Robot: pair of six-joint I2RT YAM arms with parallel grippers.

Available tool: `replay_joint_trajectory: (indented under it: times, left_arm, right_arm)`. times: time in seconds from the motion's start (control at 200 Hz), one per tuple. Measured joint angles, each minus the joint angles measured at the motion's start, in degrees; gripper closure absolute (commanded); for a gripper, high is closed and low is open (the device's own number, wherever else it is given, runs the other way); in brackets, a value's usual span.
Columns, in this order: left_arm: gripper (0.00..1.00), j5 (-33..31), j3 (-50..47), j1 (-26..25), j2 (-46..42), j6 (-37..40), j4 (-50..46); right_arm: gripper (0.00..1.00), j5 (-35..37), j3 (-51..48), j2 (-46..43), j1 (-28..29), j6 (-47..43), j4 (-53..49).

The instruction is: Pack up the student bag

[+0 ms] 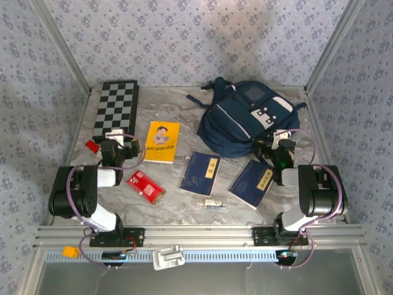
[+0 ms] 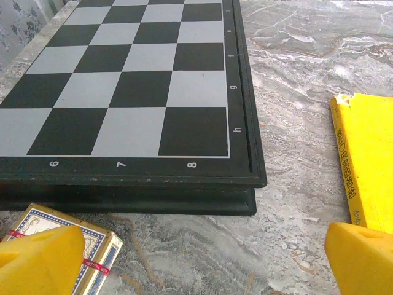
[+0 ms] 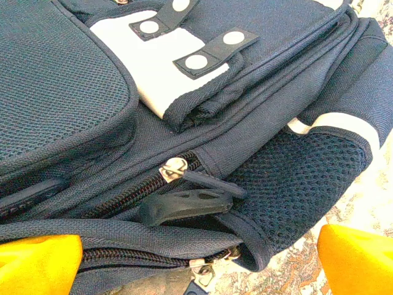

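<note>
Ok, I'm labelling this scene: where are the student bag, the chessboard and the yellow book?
student bag (image 1: 228, 128): top external view, navy side panel.
chessboard (image 1: 116, 109): top external view, board centre.
yellow book (image 1: 162, 142): top external view, cover centre.

Marble table (image 1: 178, 101): student bag (image 1: 236, 120), chessboard (image 1: 116, 109), blue books (image 1: 201, 173) (yellow book (image 1: 161, 142) too).

On the grey marbled table (image 1: 178, 104) I see a black-and-white chequered chessboard (image 1: 115, 109) far left, a yellow paperback book (image 1: 161, 142) beside it, and a flat red packet (image 1: 145, 187) nearer.
</note>
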Motion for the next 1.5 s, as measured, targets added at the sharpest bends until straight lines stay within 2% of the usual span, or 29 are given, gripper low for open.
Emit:
replay_joint_trajectory:
  times: [1.499]
  left_arm:
    - [0.0, 0.3, 0.2, 0.0, -0.1, 0.0, -0.6]
  right_arm:
    - [0.0, -0.9, 0.0, 0.0, -0.1, 0.0, 0.0]
